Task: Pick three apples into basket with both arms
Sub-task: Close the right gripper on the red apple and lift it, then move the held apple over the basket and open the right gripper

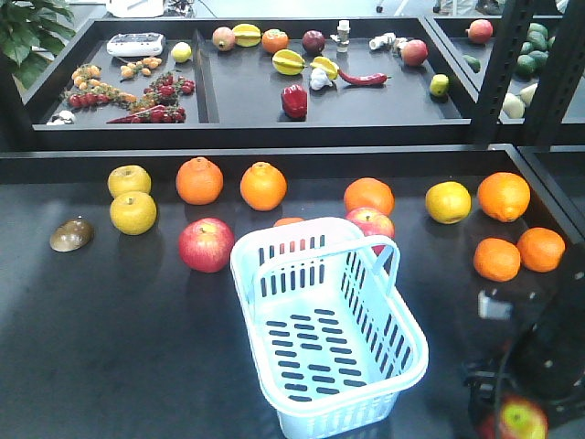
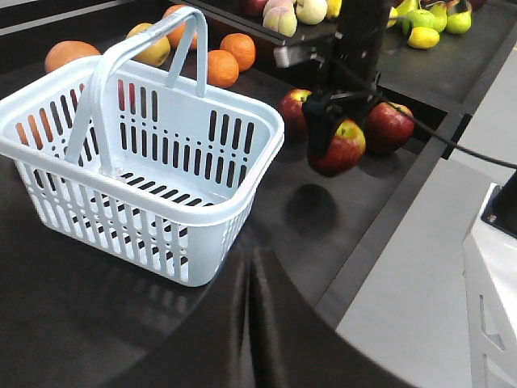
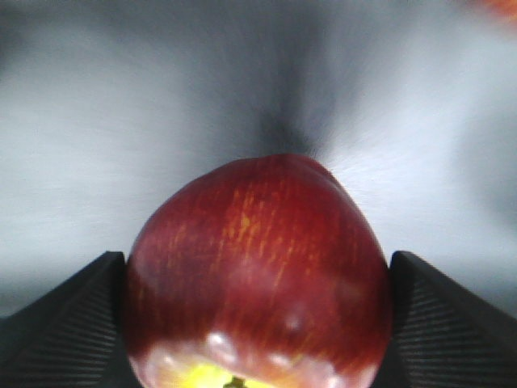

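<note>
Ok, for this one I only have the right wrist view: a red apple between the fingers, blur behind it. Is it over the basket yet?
Observer: No. In the left wrist view the apple hangs in the right gripper above the bare table, beside the basket and not over it.
Operator: Is anything in the basket?
Observer: Nothing. The front view looks straight into it and shows only its slotted floor.
</note>
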### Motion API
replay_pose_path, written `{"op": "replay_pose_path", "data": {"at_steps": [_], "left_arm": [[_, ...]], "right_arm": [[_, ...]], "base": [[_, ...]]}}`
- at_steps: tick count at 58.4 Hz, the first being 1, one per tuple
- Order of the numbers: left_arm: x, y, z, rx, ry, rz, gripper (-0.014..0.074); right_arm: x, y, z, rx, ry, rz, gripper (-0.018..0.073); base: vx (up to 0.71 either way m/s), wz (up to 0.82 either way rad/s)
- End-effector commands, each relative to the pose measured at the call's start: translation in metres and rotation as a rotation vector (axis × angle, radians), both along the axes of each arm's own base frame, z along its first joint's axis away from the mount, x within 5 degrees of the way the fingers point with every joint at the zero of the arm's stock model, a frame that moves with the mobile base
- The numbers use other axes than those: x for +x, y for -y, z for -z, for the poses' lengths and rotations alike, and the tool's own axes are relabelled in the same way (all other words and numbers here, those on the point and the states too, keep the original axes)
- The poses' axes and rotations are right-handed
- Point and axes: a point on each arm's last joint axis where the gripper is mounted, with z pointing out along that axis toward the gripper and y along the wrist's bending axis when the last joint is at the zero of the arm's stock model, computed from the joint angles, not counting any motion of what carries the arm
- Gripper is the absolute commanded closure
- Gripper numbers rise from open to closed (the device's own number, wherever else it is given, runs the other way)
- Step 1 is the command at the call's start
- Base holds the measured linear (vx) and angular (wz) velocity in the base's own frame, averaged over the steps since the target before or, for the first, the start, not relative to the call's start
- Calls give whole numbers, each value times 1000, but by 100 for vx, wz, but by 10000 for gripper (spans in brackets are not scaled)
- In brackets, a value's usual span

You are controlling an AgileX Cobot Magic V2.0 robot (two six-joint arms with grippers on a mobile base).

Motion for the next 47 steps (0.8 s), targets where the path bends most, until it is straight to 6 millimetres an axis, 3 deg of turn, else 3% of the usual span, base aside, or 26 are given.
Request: {"op": "replay_pose_path", "data": {"at_steps": [1, 13, 23, 32, 41, 47], "left_arm": [[4, 0, -12, -61, 31, -40, 602], [4, 0, -12, -61, 31, -40, 602], [4, 0, -12, -61, 31, -40, 602], [4, 0, -12, -61, 31, -40, 602], [4, 0, -12, -60, 28, -39, 602], [4, 0, -11, -59, 27, -37, 602]], "right_arm": [[-5, 0, -42, 1, 131, -19, 570], [-24, -12, -107, 129, 428, 6, 567], [-30, -63, -144, 441, 700, -97, 564], [-17, -100, -134, 489, 776, -149, 559], [-1, -106, -110, 423, 747, -181, 498], [5, -108, -108, 410, 758, -226, 383]], "base": [[0, 0], [0, 0], [0, 0], [0, 0], [0, 0], [0, 0]]}}
